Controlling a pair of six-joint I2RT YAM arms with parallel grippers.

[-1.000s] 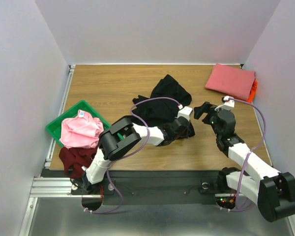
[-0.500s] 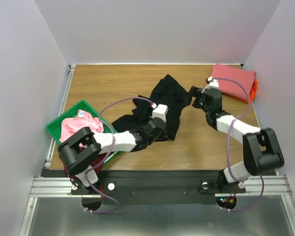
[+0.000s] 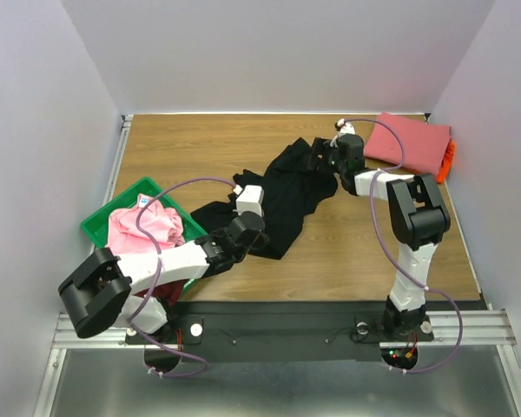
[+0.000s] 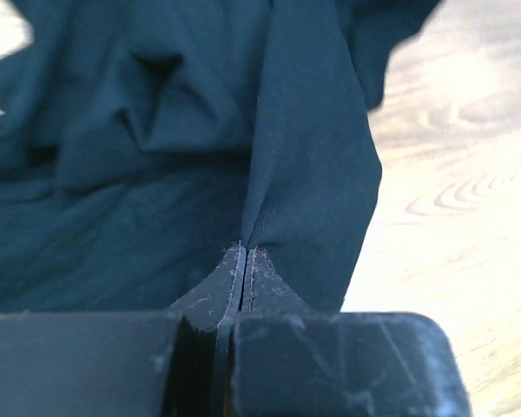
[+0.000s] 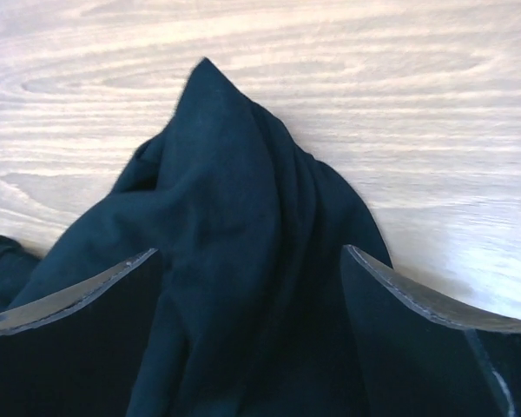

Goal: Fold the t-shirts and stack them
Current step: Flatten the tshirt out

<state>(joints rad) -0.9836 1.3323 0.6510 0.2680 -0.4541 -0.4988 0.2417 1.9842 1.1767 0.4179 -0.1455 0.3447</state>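
The large black t-shirt (image 3: 286, 187) lies crumpled mid-table, stretched from upper right to lower left. My left gripper (image 3: 259, 233) is shut on its lower edge; in the left wrist view the jaws (image 4: 245, 254) pinch a fold of the black cloth (image 4: 156, 148). My right gripper (image 3: 319, 156) is open at the shirt's upper right corner; in the right wrist view its fingers (image 5: 252, 261) straddle a peak of the black cloth (image 5: 226, 200). A folded coral-pink t-shirt (image 3: 406, 142) lies at the back right on an orange one (image 3: 449, 160). A light pink t-shirt (image 3: 141, 228) is heaped in the tray, a dark maroon one (image 3: 169, 288) partly hidden below it.
The shallow green tray (image 3: 141, 188) stands at the left edge of the wooden table (image 3: 191, 148). White walls close in the table on three sides. A purple cable (image 3: 187, 187) loops over the left arm.
My left gripper has pulled the black shirt's lower edge left and upward, stretching it out. My right gripper has moved up and left to the shirt's far corner.
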